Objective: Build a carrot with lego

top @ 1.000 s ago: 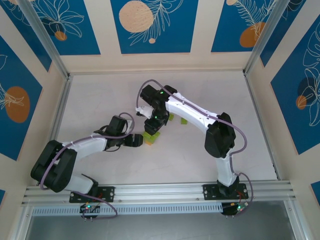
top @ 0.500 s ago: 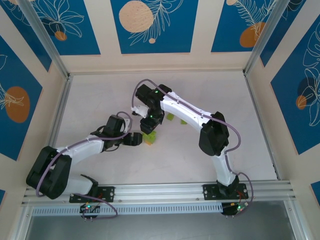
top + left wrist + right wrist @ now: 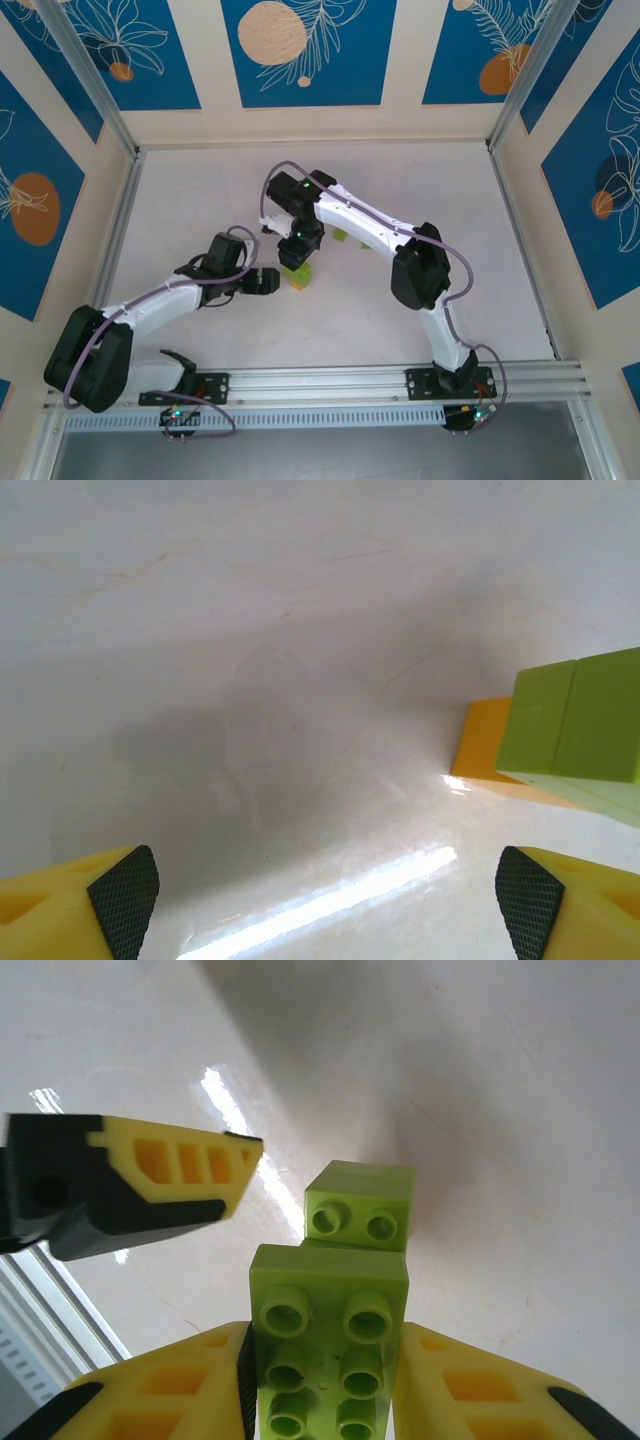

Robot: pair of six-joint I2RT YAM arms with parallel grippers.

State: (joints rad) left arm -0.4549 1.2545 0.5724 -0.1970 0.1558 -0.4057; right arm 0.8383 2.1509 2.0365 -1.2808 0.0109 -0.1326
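A partly built carrot stands mid-table: an orange brick (image 3: 484, 748) under lime-green bricks (image 3: 576, 724), seen from above as a small stack (image 3: 299, 279). My right gripper (image 3: 298, 256) hangs over that stack, shut on a lime-green rectangular brick (image 3: 331, 1332) with its studs facing the camera. Just beyond the held brick lies another green brick (image 3: 361, 1206) showing two studs. My left gripper (image 3: 271, 283) sits low just left of the stack, open, with bare table between its fingertips (image 3: 124, 897); the stack is off to the right of its jaws. One left finger (image 3: 165, 1172) appears in the right wrist view.
Two loose lime-green bricks (image 3: 341, 235) (image 3: 368, 243) lie right of the stack, partly under the right arm. Aluminium rails (image 3: 118, 225) and patterned walls border the white table (image 3: 200, 200). Free room lies at the far and left sides.
The right arm has shifted a little left and away, keeping its brick over the stack. The left arm's elbow has swung down and left; its gripper stays beside the stack.
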